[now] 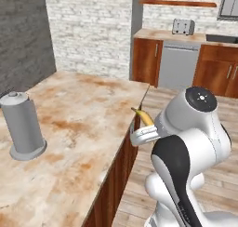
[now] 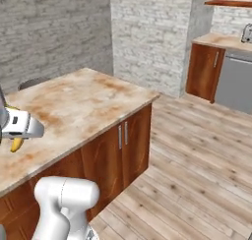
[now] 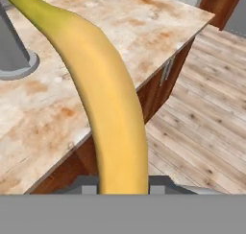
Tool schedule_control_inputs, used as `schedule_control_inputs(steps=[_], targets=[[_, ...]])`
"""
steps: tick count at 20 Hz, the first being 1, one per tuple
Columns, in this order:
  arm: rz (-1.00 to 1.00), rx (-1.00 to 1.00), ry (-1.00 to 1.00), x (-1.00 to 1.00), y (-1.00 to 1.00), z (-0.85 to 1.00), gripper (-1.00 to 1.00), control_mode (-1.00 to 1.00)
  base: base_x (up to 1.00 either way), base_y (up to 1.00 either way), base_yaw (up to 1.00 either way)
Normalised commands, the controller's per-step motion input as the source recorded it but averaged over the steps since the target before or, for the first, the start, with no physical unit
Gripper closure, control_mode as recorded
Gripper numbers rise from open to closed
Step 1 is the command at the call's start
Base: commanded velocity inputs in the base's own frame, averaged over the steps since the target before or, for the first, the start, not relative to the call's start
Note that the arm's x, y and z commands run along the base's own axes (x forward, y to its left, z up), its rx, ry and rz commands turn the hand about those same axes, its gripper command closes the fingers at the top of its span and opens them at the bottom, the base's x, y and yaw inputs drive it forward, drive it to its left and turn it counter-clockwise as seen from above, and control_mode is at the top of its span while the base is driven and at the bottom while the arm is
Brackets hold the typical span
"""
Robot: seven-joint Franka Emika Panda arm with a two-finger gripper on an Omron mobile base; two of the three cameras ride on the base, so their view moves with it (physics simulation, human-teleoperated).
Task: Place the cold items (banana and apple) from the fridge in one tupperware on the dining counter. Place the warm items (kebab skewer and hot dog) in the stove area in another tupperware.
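Pincer clenched on curved yellow banana, carried beside the edge of the beige-and-rust marbled stone bench. No tray visible yet. Best to keep the fruit level, clear the grey steel canister, then lower gently.

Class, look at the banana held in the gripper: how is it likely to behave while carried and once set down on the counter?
The banana sticks out long past the gripper, so it may pivot if jolted. Its skin looks smooth, so it could slip. Being curved, it would probably rock rather than roll on the flat counter.
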Motion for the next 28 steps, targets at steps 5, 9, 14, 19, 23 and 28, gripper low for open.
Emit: schedule_control_inputs(steps=[5,9,14,19,23,28], targets=[[0.0,0.0,0.0,0.0,0.0,0.0,1.0,1.0,-0.84,0.0,0.35],[0.0,0.0,0.0,0.0,0.0,0.0,1.0,1.0,-0.77,0.15,0.24],[0.0,0.0,0.0,0.0,0.0,0.0,1.0,1.0,-0.74,0.24,0.24],[0.0,0.0,0.0,0.0,0.0,0.0,1.0,1.0,-0.82,0.37,0.27],[0.0,0.0,0.0,0.0,0.0,0.0,1.0,1.0,-0.95,0.45,0.27],[0.0,0.0,0.0,0.0,0.0,0.0,1.0,1.0,-1.0,0.51,0.25]])
